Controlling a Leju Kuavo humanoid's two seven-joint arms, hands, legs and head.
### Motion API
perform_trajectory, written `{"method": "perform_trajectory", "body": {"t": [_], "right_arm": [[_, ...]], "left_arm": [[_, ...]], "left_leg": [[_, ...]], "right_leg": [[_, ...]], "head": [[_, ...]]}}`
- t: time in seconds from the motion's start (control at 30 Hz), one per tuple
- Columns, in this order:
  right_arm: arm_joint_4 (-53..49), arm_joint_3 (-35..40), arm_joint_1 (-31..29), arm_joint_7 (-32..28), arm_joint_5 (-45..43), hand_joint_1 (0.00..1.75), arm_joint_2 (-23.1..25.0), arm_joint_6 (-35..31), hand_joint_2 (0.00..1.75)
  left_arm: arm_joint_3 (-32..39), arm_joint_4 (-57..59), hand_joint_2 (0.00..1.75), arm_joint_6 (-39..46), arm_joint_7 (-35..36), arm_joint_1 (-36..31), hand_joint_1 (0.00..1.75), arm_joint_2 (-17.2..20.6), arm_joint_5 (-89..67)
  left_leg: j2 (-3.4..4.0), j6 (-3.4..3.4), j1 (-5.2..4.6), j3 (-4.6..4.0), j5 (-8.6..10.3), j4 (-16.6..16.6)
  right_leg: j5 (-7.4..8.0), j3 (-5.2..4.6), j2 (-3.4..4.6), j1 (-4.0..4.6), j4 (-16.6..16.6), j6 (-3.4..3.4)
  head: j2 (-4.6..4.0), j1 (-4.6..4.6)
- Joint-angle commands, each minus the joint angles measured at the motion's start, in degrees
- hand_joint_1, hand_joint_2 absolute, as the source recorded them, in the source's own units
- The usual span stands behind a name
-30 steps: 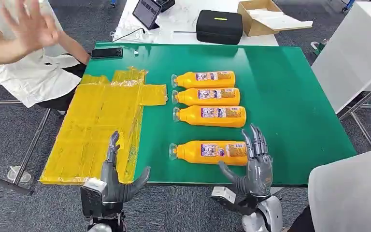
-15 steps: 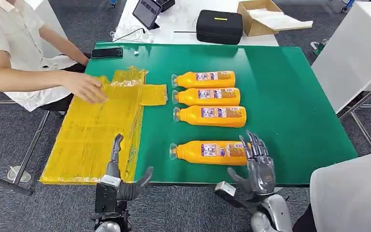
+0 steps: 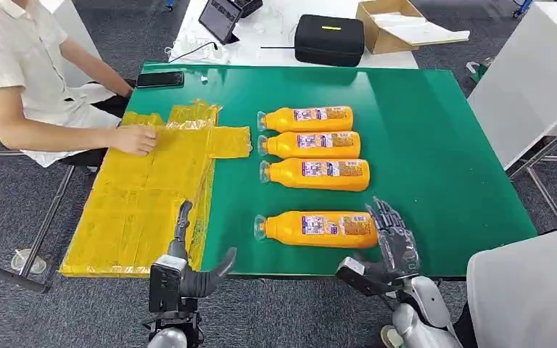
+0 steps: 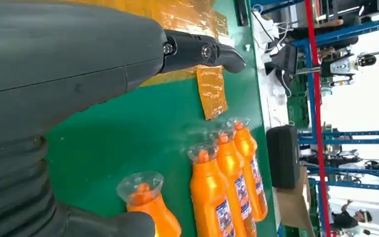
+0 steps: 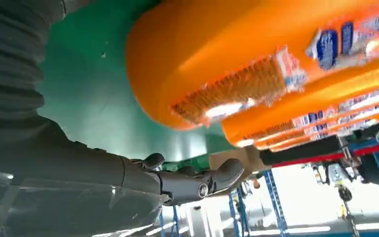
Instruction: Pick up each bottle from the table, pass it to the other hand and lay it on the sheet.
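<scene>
The nearest bottle (image 3: 318, 229) lay on its side at the table's (image 3: 442, 145) six o'clock edge, clear cap toward nine; it looked full, rigid and slick, best taken around the labelled middle. The right hand (image 3: 392, 243) hovered spread at its base, holding nothing. The left hand (image 3: 185, 272) waited unclenched beside the yellow sheet (image 3: 145, 196). The right wrist view showed the bottle's ribbed base (image 5: 227, 94) looming close.

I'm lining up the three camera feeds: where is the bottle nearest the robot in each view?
Head view: nearest bottle lies alone, ahead of the right hand.
Left wrist view: its clear cap shows by the picture's lower edge.
Right wrist view: its orange base looms close.
Shared landmark: green table.
</scene>
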Motion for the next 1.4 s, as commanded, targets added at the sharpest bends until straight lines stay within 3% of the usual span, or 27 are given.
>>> {"method": "perform_trajectory", "body": {"t": [0.03, 0.87, 1.1, 1.2, 1.4], "right_arm": [[10.35, 3.77, -4.67, -0.34, 0.44, 0.00, 0.90, -2.27, 1.75], [11.71, 7.58, -7.29, -2.55, -4.63, 0.00, 4.00, -2.92, 1.75], [19.57, 5.61, -11.81, 2.08, -5.70, 0.00, 3.96, -1.95, 1.75], [23.34, 4.56, -13.63, 4.60, -6.17, 0.00, 4.08, 1.02, 1.75], [24.49, 4.97, -14.38, 6.01, -4.92, 0.00, 4.07, 0.88, 1.75]], "left_arm": [[-1.99, 1.55, 1.75, 0.11, 0.15, -2.11, 0.00, 1.24, -0.02], [-2.88, -1.86, 1.75, -6.21, 0.89, -1.57, 0.00, 1.98, 5.64], [-2.69, -6.41, 1.75, -13.59, 4.07, -0.37, 0.00, 3.29, 11.26], [-2.60, -6.90, 1.75, -14.11, 4.66, -0.35, 0.00, 3.42, 11.22], [-2.37, -6.75, 1.75, -14.15, 4.72, -0.37, 0.00, 3.28, 11.24]], "left_leg": [[0.07, 0.03, -0.01, 0.15, -0.01, -0.05], [0.09, 0.01, -0.01, 0.10, -0.01, -0.03], [0.28, 0.05, -0.05, 0.38, -0.09, -0.06], [0.10, 0.03, -0.02, 0.18, -0.01, -0.04], [0.08, 0.02, -0.02, 0.13, 0.01, -0.04]], "right_leg": [[0.00, 0.13, 0.01, 0.02, -0.05, -0.07], [0.01, 0.08, 0.04, 0.01, -0.02, -0.07], [-0.04, 0.29, 0.15, 0.00, -0.02, -0.16], [-0.01, 0.16, 0.03, 0.01, -0.04, -0.07], [0.01, 0.11, 0.03, 0.00, -0.03, -0.05]], "head": [[0.00, -0.02], [0.02, -0.02], [0.00, -0.02], [0.00, -0.02], [0.00, -0.02]]}}
